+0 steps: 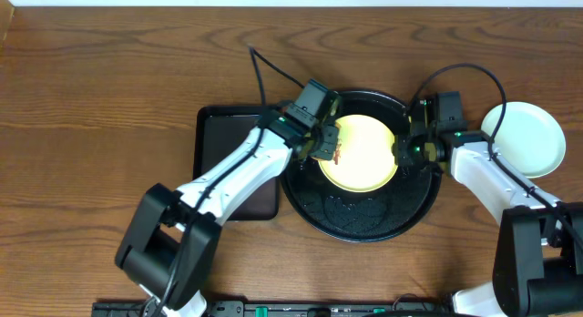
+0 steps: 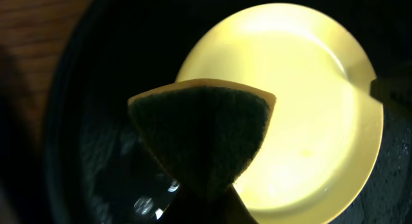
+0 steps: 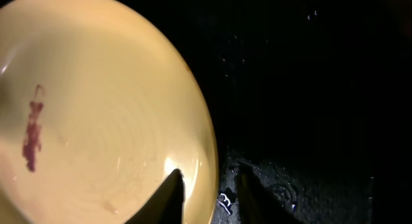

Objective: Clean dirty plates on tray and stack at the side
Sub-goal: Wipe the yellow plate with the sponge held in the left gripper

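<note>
A pale yellow plate lies on the round black tray. It carries a brown-red smear near its left side. My left gripper is shut on a yellow sponge with a dark green face, held over the plate's left edge. My right gripper is at the plate's right rim. In the right wrist view its fingers straddle the rim, one inside and one outside. A pale mint plate sits on the table to the right of the tray.
A smaller rectangular black tray lies left of the round tray, partly under my left arm. The round tray's floor is wet and speckled. Black cables loop up from my arms.
</note>
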You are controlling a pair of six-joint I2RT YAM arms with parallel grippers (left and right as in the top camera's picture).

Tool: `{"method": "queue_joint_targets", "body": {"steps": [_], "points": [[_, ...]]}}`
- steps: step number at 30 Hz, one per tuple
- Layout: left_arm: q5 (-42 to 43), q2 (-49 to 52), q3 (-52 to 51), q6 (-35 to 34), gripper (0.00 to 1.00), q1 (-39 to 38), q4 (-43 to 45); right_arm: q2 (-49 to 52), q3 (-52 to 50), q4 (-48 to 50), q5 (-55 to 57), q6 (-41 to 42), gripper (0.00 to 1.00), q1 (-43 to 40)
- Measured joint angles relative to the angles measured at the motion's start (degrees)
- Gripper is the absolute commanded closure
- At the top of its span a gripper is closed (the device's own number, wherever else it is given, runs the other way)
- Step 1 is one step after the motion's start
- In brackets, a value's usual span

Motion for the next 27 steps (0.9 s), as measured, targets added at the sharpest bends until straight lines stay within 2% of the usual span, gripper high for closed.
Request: {"method": "queue_joint_targets", "body": {"steps": [2,5,13,19,27], "points": [[0.0,0.46,0.0,-0.02,0.93,-0.22,1.42,0.0,-1.18,0.72,0.04,0.5,0.93,0.0],[-0.02,0.5,0.0,0.0,0.92,-0.2,3.08,0.0,-2.6,1.29,0.0,1.01,0.99,0.0],[-0.02,2.67,0.0,0.24,0.92,-0.22,4.76,0.0,-2.97,2.21,-0.09,1.36,0.99,0.0],[-0.02,5.07,0.0,3.58,0.92,-0.37,5.99,0.0,-2.97,2.21,-0.09,1.36,0.99,0.0],[-0.02,6.1,0.0,4.81,0.92,-1.44,7.1,0.0,-2.97,2.21,-0.09,1.36,0.99,0.0]]}}
